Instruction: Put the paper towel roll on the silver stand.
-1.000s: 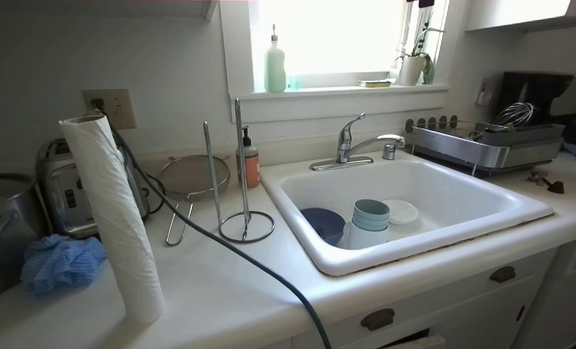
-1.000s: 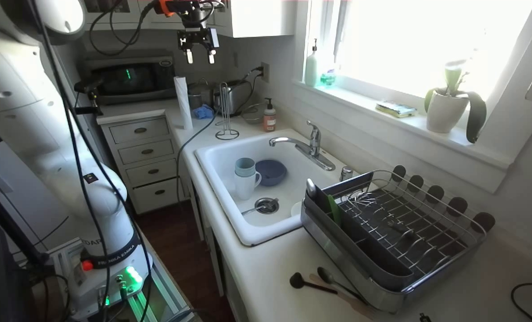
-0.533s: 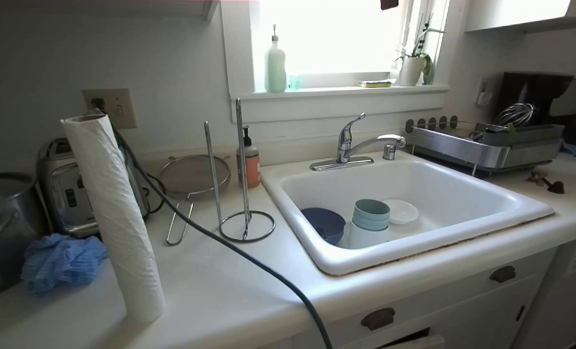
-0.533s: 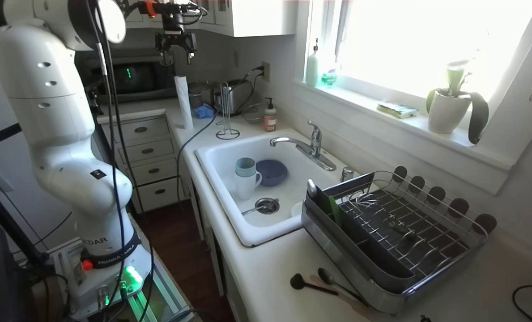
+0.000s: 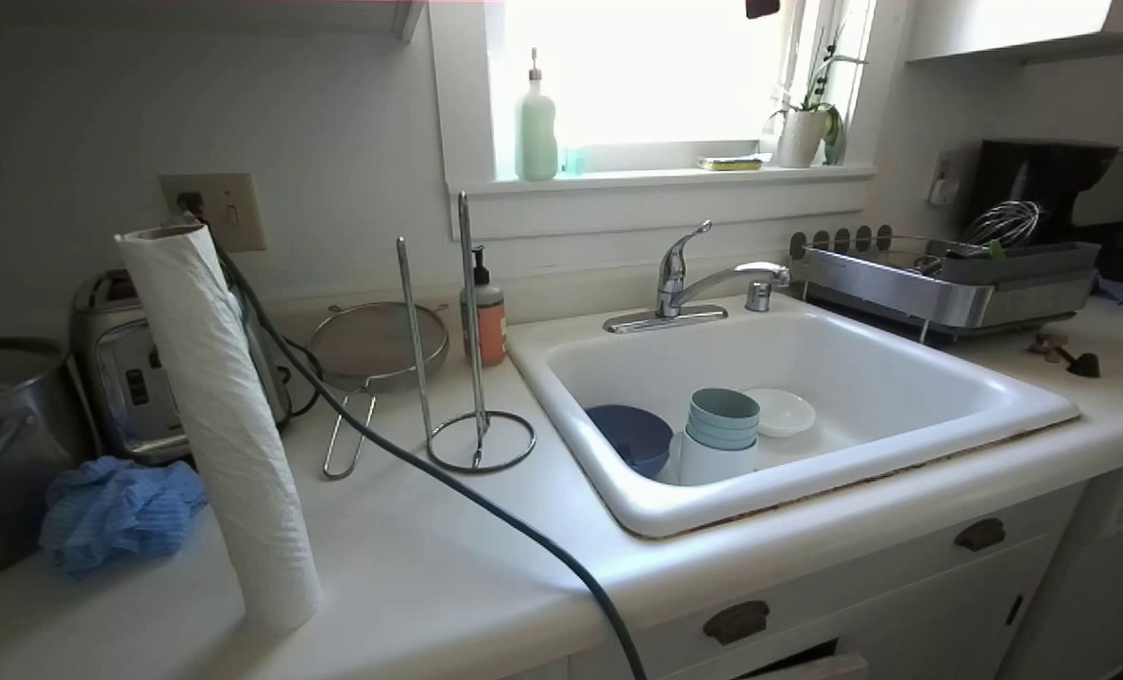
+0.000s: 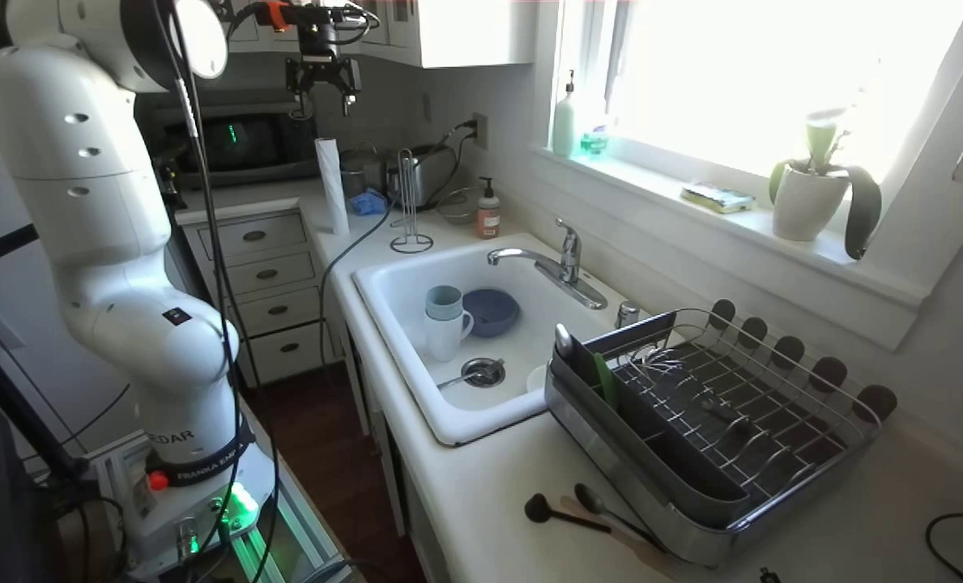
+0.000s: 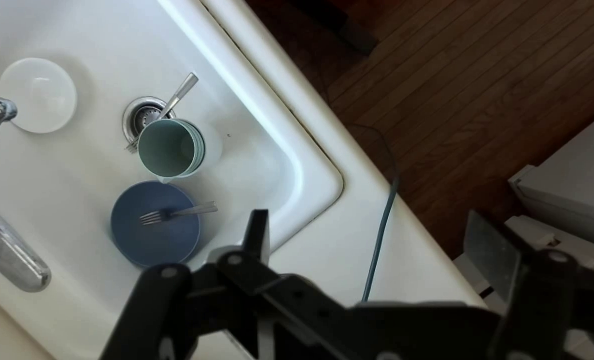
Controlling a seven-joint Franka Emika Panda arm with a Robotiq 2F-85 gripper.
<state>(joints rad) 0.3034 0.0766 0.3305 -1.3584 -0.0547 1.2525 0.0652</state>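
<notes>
“edar” on arm [image 6: 96, 235], “franka” on band [image 6: 204, 470]

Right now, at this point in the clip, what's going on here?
A robot arm has its gripper open in mid-air, holding nothing. The paper towel roll stands on end on the counter, apart from the silver stand, which carries no roll. So nothing is being handled at this moment, and putting the roll on the stand is not yet done.
</notes>
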